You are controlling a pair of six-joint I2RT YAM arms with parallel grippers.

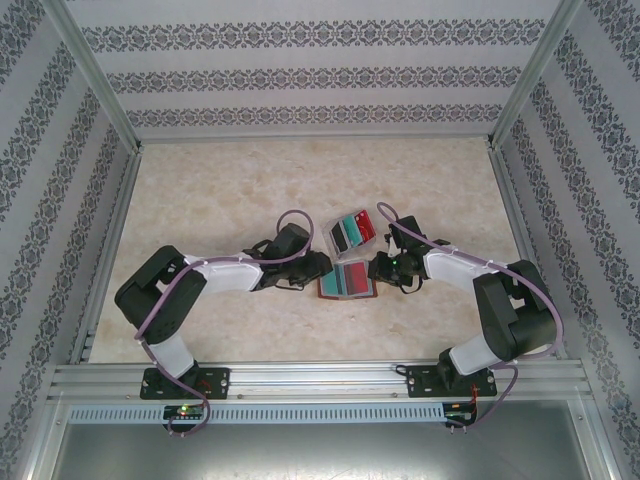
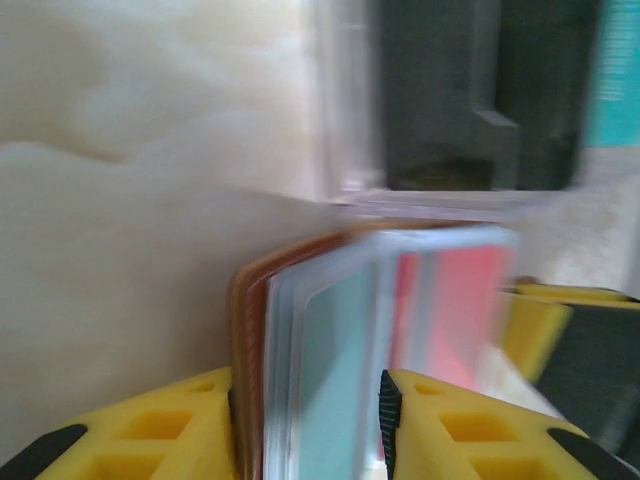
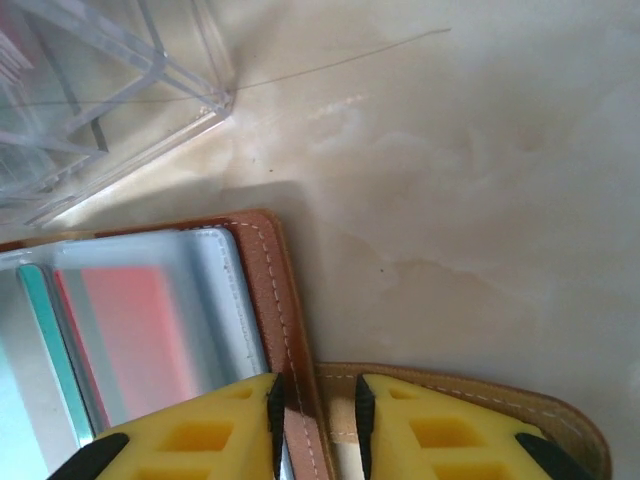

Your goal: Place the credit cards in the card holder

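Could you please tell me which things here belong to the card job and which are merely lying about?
Belonging to the job:
- card holder, open, with a teal and a red card sleeved
- credit cards waiting in the tray
- left hand and right hand, at the holder's edges

Lying about:
- clear tray, merely storing cards
- table

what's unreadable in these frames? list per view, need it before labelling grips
- Left wrist: motion blur smears the card holder. What its sleeves hold, and whether the left gripper pinches it, is unclear.
- Right wrist: the bottom edge cuts off the right gripper, so contact with the leather rim is unclear. The clear tray is cropped at top left.
- Top external: the credit cards in the tray are too small to count.
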